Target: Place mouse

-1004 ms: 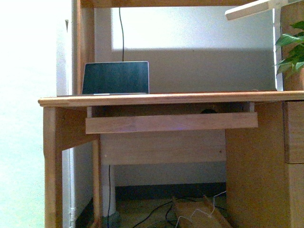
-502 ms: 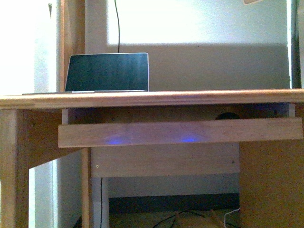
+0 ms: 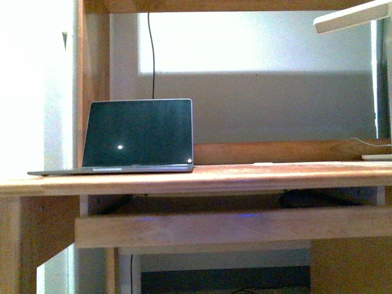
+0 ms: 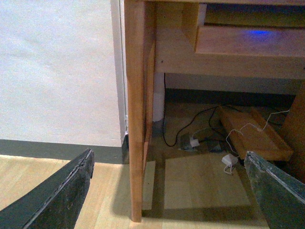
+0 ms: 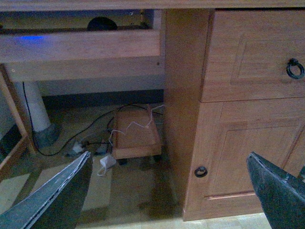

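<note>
Front view: an open laptop (image 3: 138, 135) stands on the wooden counter (image 3: 257, 174) at the left middle of the frame. Its screen is dark but for two small white dots. A black cable (image 3: 150, 55) runs up the wall behind it, and a white lamp arm (image 3: 352, 17) crosses the upper right corner. A pull-out tray (image 3: 233, 226) hangs under the counter across the lower part of the frame. The gap above it at lower right lies in shadow, too dim to tell what is there.

Left wrist view: the left gripper (image 4: 167, 155) hangs low beside the counter's leg (image 4: 136, 119). Its two dark fingers (image 4: 62, 195) are spread wide with nothing between them. On the floor under the counter lie tangled cords (image 4: 178, 129), a white plug (image 4: 230, 160) and a shallow wooden box (image 4: 255, 138). A blue glow (image 4: 259, 33) shows on the tray's front board.

Right wrist view: the right gripper (image 5: 169, 155) is likewise released, its fingers (image 5: 279, 191) far apart and empty. The mouse (image 5: 101, 23) sits on the pull-out tray, behind the front board and under the counter top. Only its dark domed top shows, well apart from both fingers. Beside the tray stands a cabinet (image 5: 183, 109) with a drawer that bears a ring handle (image 5: 295, 69). Below the drawer is a door with a ring pull (image 5: 200, 171). The wooden box rests on the floor between tray and cabinet.
</note>
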